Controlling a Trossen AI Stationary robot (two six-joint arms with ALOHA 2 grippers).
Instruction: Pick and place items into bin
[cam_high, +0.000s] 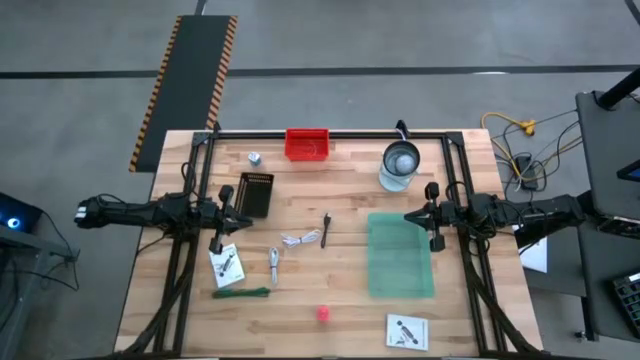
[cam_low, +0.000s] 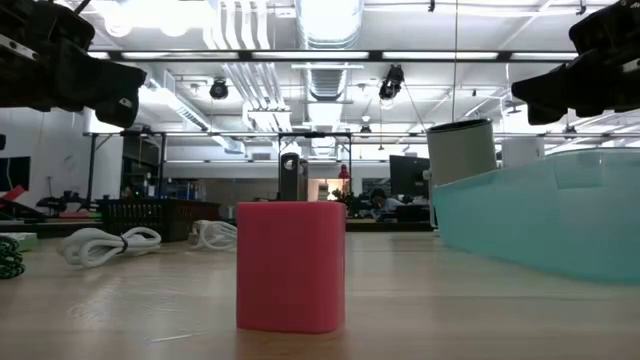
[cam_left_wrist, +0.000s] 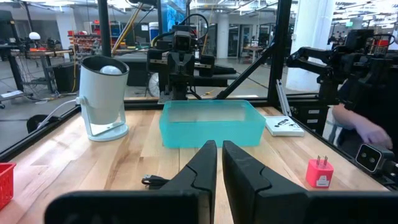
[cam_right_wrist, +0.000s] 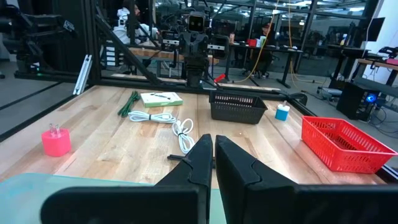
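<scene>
Both arms level over table edges, fingers seemingly closed.

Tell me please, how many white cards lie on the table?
2. One card lies near the left gripper, above the green tie. The other card lies at the table's near edge, below the teal bin. None seems hidden.
</scene>
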